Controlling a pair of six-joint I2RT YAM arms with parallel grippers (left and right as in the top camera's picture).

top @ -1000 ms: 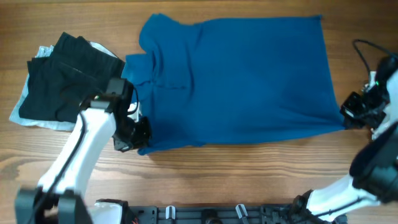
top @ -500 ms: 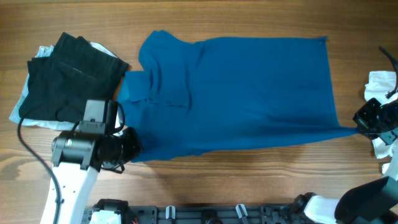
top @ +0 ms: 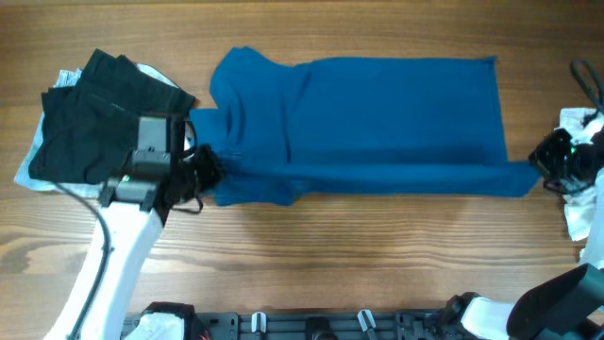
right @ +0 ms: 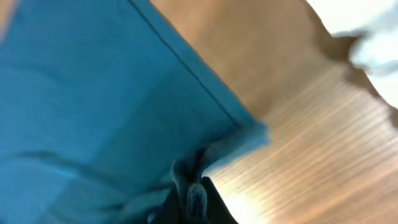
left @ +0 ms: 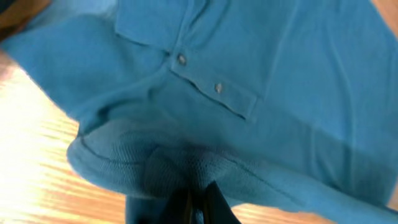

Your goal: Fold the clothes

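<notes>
Even, soft overhead light across wooden table (top: 359, 246); overhead view sharp, colours true. Faint shadow along near edge of blue shirt (top: 377, 123). Left wrist view soft, wood at left edge washed out by glare. Right wrist view blurred throughout; white cloth (right: 367, 31) at top right blown out, bright sheen on wood grain.

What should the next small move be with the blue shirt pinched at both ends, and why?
Probably carry both together toward the far hem. The left end effector and right end effector are each shut on the near edge of the blue shirt, stretched between them, and that held edge lies short of the far hem, so the lengthwise fold looks unfinished.
</notes>
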